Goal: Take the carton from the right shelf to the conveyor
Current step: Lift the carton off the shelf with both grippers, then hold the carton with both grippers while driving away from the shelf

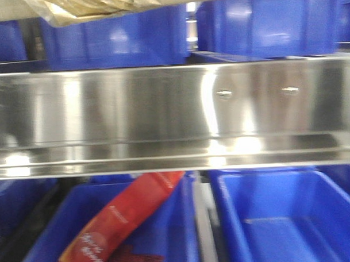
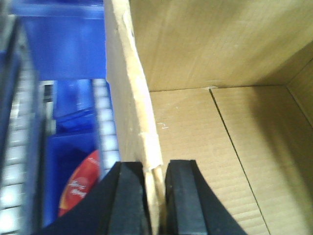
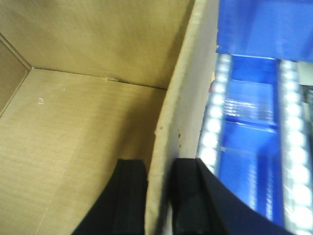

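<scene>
Evidently the holding step is in hand: the carton (image 2: 220, 147) is seized from both sides. Nearest the left wrist camera, the left gripper (image 2: 155, 171) is seen pinched on the carton's left wall (image 2: 127, 98), with one black finger outside, one inside, and the frayed cardboard edge squeezed between them. In the same manner the right gripper (image 3: 160, 169) is clamped over the right wall (image 3: 183, 98).

Past the fingers the carton's bare floor and far wall are shown, and nothing is seen inside it. Beyond each wall, lower down, blue bins (image 2: 68, 147) and bright roller tracks (image 3: 212, 122) are glimpsed, and a red packet (image 2: 80, 181) lies in one bin. The carton is therefore judged to be carried in the air at the shelving rather than rested on it.

In the front view only its ragged taped lower edge (image 1: 79, 9) is caught at the top of the frame. Below it is the right shelf (image 1: 134, 109), whose mirror-like front rail bears two screws (image 1: 224, 93). More blue bins are seen behind and beneath. The conveyor is not in view.

Next, it is judged, the carton must be drawn back level, with both arms moved together so that the thin walls are not torn. It must be kept clear of rail and bins before being swung toward the belt.
</scene>
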Robot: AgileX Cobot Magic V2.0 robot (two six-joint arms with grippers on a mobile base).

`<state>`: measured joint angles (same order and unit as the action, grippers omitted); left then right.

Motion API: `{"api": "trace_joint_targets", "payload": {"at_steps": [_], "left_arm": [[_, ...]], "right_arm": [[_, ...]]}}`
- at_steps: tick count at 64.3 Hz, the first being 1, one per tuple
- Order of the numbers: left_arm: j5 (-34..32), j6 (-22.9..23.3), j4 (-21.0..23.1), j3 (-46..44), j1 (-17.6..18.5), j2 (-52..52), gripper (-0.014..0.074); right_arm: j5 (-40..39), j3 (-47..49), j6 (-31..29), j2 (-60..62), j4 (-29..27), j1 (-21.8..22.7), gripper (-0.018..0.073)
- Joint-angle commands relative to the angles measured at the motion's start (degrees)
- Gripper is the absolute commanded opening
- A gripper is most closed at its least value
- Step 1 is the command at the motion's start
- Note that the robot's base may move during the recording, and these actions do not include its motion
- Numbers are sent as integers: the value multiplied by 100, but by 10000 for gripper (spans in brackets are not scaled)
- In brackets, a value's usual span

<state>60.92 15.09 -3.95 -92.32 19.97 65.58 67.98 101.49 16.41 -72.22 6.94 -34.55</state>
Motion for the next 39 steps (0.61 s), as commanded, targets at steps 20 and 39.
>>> {"api": "trace_joint_targets", "payload": {"at_steps": [20,39], "left_arm": [[-239,-50,49,-25,54,-22,-13],[-238,-50,49,-25,54,-8,-13]], "right_arm": [[-288,22,-43,77,2,9,-68],[-288,22,-43,77,2,9,-68]]}}
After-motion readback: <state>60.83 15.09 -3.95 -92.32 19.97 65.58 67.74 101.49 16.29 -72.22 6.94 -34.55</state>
